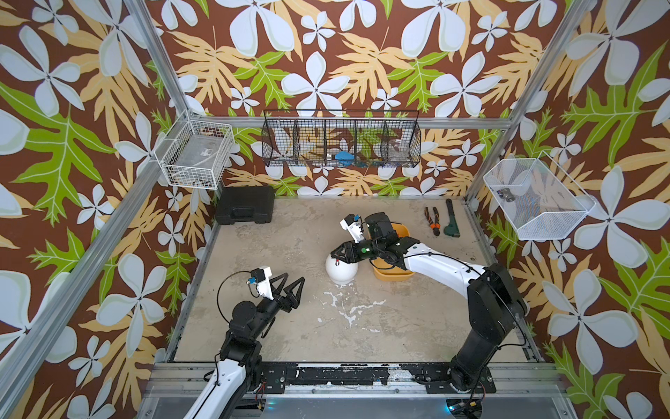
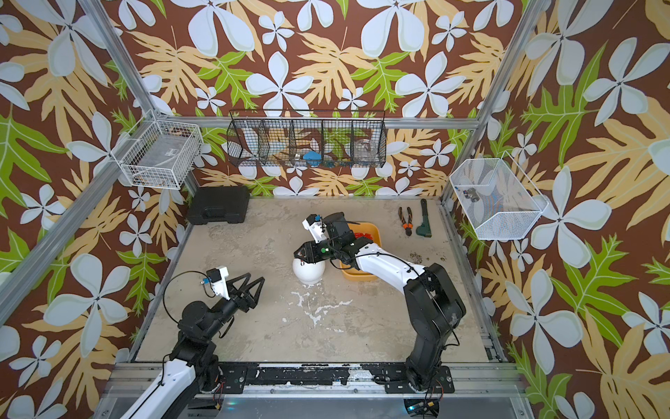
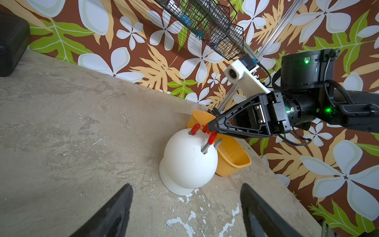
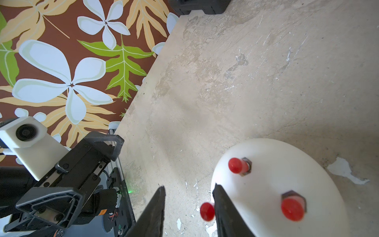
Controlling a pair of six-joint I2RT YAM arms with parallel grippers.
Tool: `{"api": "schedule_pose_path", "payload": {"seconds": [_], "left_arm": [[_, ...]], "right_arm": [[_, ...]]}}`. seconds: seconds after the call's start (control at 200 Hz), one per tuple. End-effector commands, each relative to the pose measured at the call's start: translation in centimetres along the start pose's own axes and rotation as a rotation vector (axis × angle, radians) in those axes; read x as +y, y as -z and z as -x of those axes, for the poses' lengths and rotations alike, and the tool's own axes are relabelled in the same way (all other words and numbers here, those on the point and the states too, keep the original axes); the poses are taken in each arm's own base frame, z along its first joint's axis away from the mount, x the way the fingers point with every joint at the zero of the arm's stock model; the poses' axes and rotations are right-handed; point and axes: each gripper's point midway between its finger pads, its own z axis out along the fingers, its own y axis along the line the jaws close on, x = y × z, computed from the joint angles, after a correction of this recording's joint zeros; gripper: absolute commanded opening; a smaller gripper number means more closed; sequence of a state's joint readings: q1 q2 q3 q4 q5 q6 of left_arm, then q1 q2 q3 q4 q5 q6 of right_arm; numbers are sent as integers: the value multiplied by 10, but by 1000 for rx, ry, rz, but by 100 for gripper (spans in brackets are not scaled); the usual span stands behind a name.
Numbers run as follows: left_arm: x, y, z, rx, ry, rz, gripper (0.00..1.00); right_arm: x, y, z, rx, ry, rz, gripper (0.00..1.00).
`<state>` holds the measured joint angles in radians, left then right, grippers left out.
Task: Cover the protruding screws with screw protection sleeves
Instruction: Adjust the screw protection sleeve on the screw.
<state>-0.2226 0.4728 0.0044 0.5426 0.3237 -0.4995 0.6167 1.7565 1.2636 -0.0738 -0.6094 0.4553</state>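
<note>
A white dome (image 1: 342,272) (image 3: 184,160) stands mid-table with the protruding screws on top. In the left wrist view, one red sleeve (image 3: 194,128) caps a screw, and another sleeve (image 3: 212,137) sits partway down a screw whose threads (image 3: 205,148) show below it. A bare screw (image 3: 217,142) stands beside it. My right gripper (image 4: 188,187) (image 1: 335,254) hovers over the dome's top, jaws apart. A red sleeve (image 4: 207,211) lies against one finger, clear of the other. Two capped screws (image 4: 235,165) (image 4: 292,209) show nearby. My left gripper (image 1: 294,279) (image 3: 185,185) is wide open and empty, short of the dome.
A yellow tub (image 1: 393,274) (image 3: 231,156) holding red sleeves (image 2: 364,235) sits right behind the dome, under my right arm. Orange-handled pliers (image 1: 432,219) and a green wrench (image 1: 451,221) lie at the back right. A black case (image 1: 244,205) fills the back left corner. Wire baskets hang on the walls.
</note>
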Motion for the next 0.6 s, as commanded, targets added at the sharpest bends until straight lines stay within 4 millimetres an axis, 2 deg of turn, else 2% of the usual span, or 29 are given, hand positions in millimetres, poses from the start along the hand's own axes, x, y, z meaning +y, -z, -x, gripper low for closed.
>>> {"api": "schedule_pose_path", "payload": {"seconds": [0.0, 0.38, 0.596], "left_arm": [[6, 3, -15, 18, -7, -2, 83], [5, 3, -14, 16, -8, -8, 83], [4, 3, -15, 17, -7, -11, 83]], "right_arm": [[-2, 0, 2, -7, 20, -13, 41], [-5, 1, 2, -8, 28, -39, 38], [-1, 13, 17, -46, 52, -79, 50]]}}
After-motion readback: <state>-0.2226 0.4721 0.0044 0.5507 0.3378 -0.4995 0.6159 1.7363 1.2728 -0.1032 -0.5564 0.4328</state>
